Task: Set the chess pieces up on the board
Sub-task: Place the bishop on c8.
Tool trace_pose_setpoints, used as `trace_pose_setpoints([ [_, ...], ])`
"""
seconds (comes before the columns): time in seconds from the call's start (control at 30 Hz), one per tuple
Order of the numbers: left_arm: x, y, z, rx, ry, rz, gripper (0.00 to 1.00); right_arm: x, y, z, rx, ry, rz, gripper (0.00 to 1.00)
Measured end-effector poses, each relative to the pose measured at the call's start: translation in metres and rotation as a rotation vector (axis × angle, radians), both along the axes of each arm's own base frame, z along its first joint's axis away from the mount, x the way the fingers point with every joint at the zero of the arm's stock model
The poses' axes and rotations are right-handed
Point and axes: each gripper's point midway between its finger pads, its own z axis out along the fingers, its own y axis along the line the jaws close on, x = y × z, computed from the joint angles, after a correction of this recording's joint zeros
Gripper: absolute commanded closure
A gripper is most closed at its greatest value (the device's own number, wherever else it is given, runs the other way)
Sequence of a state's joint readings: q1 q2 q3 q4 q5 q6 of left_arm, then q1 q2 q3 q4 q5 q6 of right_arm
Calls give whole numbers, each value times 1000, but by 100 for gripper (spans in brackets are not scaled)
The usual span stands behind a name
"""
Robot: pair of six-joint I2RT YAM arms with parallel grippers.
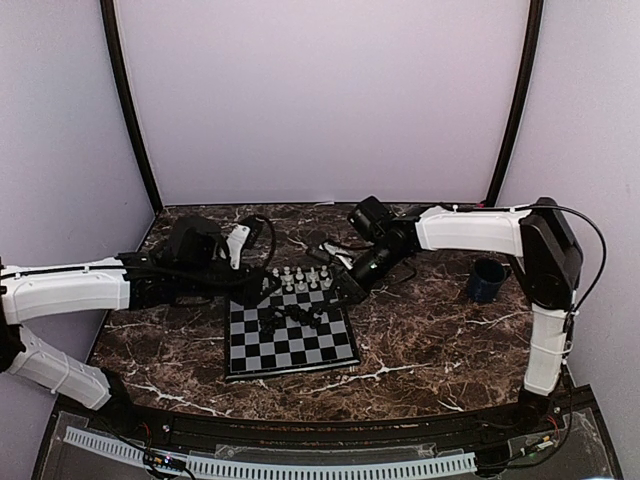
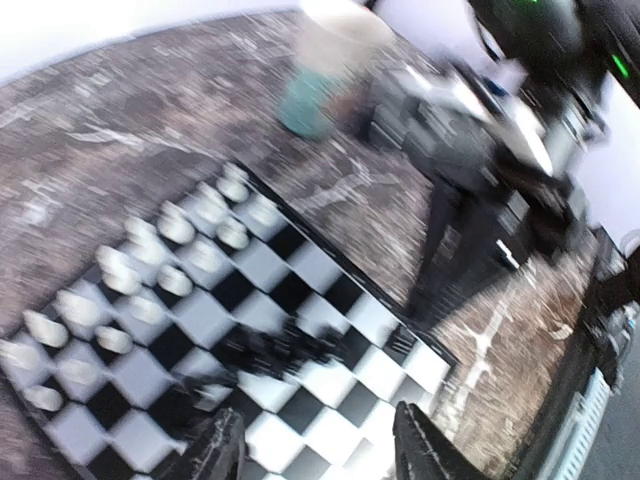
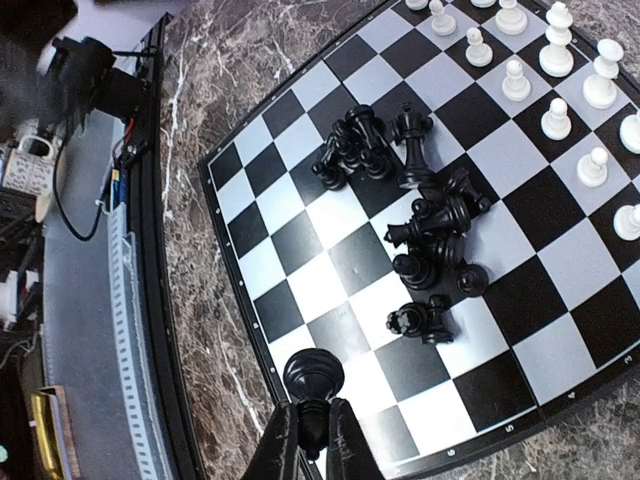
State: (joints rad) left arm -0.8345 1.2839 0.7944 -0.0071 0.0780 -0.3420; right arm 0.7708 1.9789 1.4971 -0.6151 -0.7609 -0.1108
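Pinching one black piece [image 3: 313, 375] between its fingertips, the right gripper [image 3: 312, 432] is clenched on it at the bottom centre of its wrist view, over the board's [image 3: 300, 290] edge squares, probably held clear of the clutter so it can go to a home square. The other black pieces [image 3: 430, 230] lie toppled in a heap mid-board, unsorted; white pieces [image 3: 560, 60] stand in rows at upper right. The left gripper [image 2: 320, 450] hangs spread and empty over the board, its view blurred.
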Motion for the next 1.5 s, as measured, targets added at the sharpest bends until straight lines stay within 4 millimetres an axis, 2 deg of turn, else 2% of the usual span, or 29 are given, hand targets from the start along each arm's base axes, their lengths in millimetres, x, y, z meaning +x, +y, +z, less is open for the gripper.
trace_pose_setpoints([
  [0.1,31,28,25,6,-46,94,44,-7,-5,0,-44,-100,29,94],
  [0.2,63,50,49,15,-90,176,44,-19,-2,-6,-92,-194,86,93],
  [0.3,92,65,67,33,-134,234,44,-36,3,-15,-150,-270,153,92],
  [0.37,106,72,69,42,-147,255,45,-47,5,-20,-184,-310,194,92],
  [0.53,126,90,45,46,-83,272,47,-63,11,-39,-273,-381,275,93],
  [0.67,127,99,31,49,-53,279,47,-66,12,-55,-333,-408,309,92],
  [0.8,122,98,25,44,-38,263,47,-61,14,-66,-385,-437,315,92],
  [1.17,120,95,26,19,-38,239,47,-55,16,-66,-414,-461,309,92],
  [1.5,119,94,26,9,-35,229,47,-67,16,-67,-415,-466,361,90],
])
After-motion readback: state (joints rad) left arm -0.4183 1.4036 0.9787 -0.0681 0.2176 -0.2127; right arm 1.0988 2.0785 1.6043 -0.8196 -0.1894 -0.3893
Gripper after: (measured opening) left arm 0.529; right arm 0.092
